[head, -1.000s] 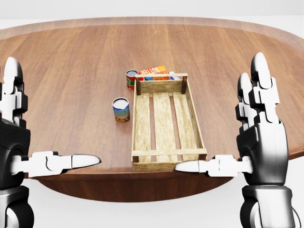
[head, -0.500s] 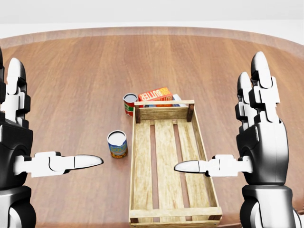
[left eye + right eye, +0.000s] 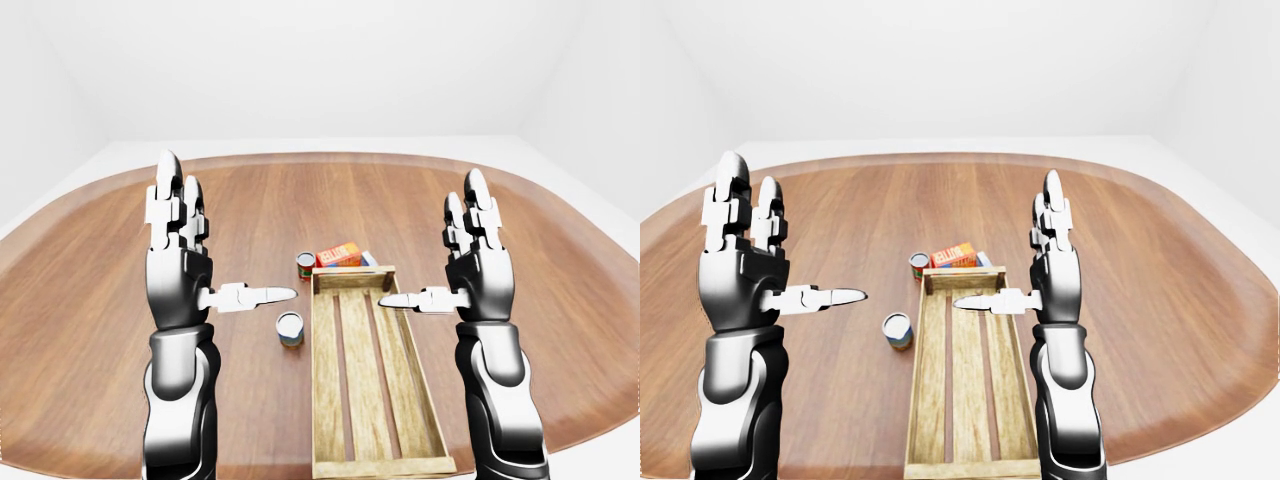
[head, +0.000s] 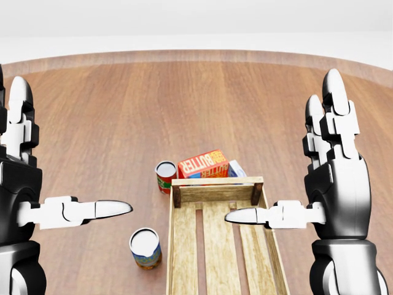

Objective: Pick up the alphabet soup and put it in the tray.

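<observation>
A rounded wooden counter point(image 3: 120, 300) fills the scene. On it an orange butter box point(image 4: 202, 164) lies tilted, with a small blue-and-white carton point(image 4: 236, 169) just beside it on the right and a red-labelled can point(image 4: 166, 176) upright just to its left

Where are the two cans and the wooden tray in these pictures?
Near can point(image 4: 146, 247), head view, on its label side just under the lid.
Far can point(image 4: 166, 175), head view, on its red label.
Wooden tray point(image 4: 217, 193), head view, on its top end board.
</observation>
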{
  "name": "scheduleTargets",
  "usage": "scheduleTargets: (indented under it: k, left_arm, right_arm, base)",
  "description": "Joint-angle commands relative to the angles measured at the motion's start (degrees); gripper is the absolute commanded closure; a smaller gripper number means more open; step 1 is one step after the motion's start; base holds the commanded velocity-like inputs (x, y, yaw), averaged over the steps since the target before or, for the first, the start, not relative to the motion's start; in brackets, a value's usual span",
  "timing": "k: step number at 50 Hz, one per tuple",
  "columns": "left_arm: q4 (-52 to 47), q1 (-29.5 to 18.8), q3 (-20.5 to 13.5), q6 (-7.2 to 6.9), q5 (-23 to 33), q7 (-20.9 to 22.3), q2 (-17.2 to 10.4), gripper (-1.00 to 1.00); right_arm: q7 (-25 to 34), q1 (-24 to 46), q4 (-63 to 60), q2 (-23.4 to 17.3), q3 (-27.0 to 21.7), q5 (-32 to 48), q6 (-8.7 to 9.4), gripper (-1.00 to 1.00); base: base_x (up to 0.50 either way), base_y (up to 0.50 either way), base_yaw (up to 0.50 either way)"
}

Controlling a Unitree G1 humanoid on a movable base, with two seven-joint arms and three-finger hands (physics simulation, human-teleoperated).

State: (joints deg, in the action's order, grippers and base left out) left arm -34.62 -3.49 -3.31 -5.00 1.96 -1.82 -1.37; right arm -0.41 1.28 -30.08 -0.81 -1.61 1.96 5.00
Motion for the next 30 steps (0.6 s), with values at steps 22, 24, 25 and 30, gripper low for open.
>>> scheduleTargets:
  k: [22, 24, 25, 30]
  left_arm:
    - [0.47, 0.47, 0.32, 0.0, -0.49, 0.63, 0.04, -1.0]
    - [0.44, 0.47, 0.32, 0.0, -0.5, 0.62, 0.05, -1.0]
    - [0.4, 0.49, 0.36, 0.0, -0.46, 0.61, 0.04, -1.0]
    - [0.42, 0.53, 0.27, 0.0, -0.48, 0.62, 0.04, -1.0]
  right_arm:
    - [-0.62, -0.06, 0.44, 0.12, 0.22, 0.16, 0.0, -1.0]
    - [-0.6, -0.11, 0.47, 0.11, 0.29, 0.22, 0.0, -1.0]
    - [-0.6, -0.13, 0.5, 0.11, 0.28, 0.24, 0.0, -1.0]
    - [-0.65, -0.29, 1.32, 0.05, -0.06, 0.22, 0.0, -1.0]
  base:
    - [0.05, 0.0, 0.0]
    - [0.0, 0.0, 0.0]
    - [0.0, 0.0, 0.0]
    - [0.0, 0.0, 0.0]
